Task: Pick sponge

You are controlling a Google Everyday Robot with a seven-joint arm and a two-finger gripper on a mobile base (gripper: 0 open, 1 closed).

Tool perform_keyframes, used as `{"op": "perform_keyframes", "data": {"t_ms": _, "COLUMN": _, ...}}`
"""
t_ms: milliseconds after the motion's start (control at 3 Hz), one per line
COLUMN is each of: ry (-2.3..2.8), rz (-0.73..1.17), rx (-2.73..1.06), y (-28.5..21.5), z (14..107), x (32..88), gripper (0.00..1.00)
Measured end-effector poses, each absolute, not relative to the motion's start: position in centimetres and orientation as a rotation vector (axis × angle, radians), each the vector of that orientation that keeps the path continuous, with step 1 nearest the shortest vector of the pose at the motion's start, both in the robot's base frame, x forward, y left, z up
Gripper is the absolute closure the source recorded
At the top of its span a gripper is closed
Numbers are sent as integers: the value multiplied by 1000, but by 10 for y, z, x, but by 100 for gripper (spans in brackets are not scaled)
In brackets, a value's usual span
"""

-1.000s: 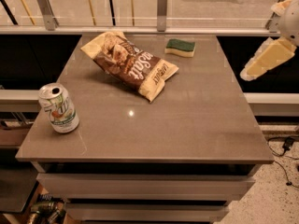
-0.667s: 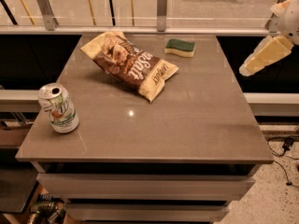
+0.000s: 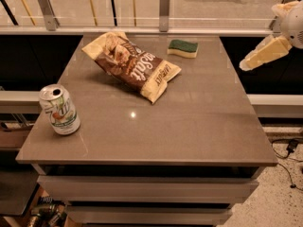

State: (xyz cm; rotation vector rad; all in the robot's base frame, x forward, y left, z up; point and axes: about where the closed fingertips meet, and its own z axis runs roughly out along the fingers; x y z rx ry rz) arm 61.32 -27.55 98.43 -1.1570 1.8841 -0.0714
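Note:
The sponge, dark green on top with a pale yellow base, lies flat near the far edge of the grey table, right of centre. My gripper hangs in the air beyond the table's right edge, to the right of the sponge and a little nearer the camera. It is well apart from the sponge and touches nothing.
A brown and cream chip bag lies just left of the sponge, its corner close to it. A green and white soda can stands upright near the front left. A railing with metal posts runs behind the table.
My gripper has kept about the same height and edged left toward the table. The sponge, bag and can have not moved.

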Motion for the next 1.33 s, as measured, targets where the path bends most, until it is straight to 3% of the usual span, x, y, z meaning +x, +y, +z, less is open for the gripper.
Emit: {"op": "perform_keyframes", "data": {"t_ms": 1333, "ry": 1853, "rz": -22, "rx": -1098, "y": -281, "z": 986, "x": 669, "gripper": 0}}
